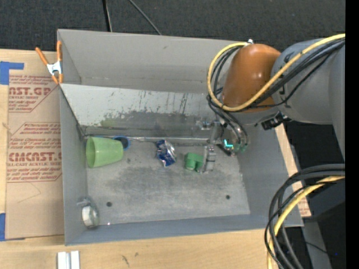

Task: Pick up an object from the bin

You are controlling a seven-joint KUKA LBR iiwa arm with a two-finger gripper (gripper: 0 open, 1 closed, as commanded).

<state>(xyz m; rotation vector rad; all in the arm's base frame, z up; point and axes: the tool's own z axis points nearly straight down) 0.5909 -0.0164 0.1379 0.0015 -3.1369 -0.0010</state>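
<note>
My gripper (210, 160) hangs low at the right of the bin floor, fingers pointing down. A small dark green cylinder-shaped piece (193, 162) lies right beside its fingertips on the left, touching or nearly touching them. A crumpled blue and white wrapper (165, 153) lies a little further left. Whether anything sits between the fingers is hidden.
A light green plastic cup (104, 151) lies on its side at the bin's left wall, with a small blue thing (121, 142) behind it. A grey tape roll (88, 215) sits in the near left corner. The arm's orange cover and cables hang over the right side.
</note>
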